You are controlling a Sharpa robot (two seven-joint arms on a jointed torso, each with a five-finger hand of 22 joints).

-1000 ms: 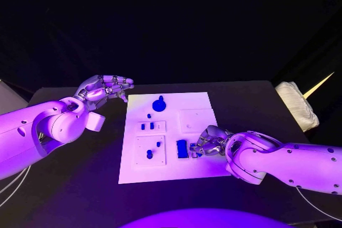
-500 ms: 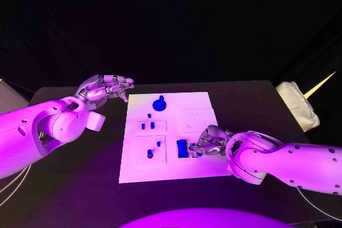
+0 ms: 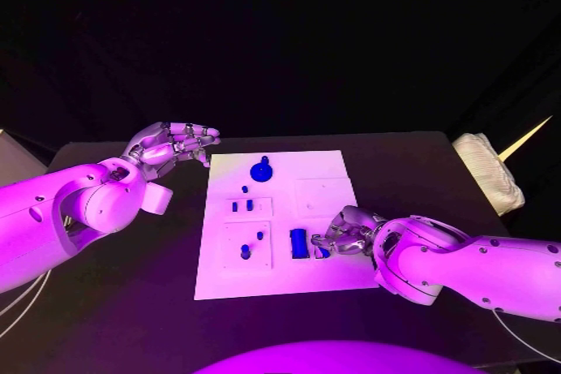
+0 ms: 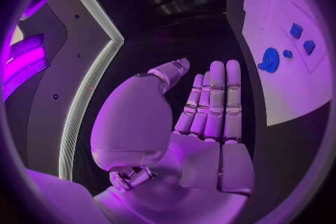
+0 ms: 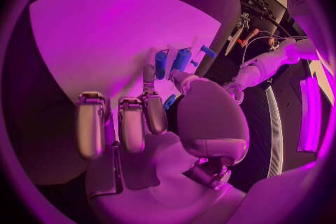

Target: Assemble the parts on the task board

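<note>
Task board sits mid-table, white, carrying the blue parts: a round knob-like part near the far end, two small pegs in the middle left panel, another part in the near left panel. Rectangular blue part stands near the board's near right, right hand just right of it, fingers curled beside it; grasp: can't tell. Left hand hovers off the board's far left corner, fingers apart, holding nothing.
</note>
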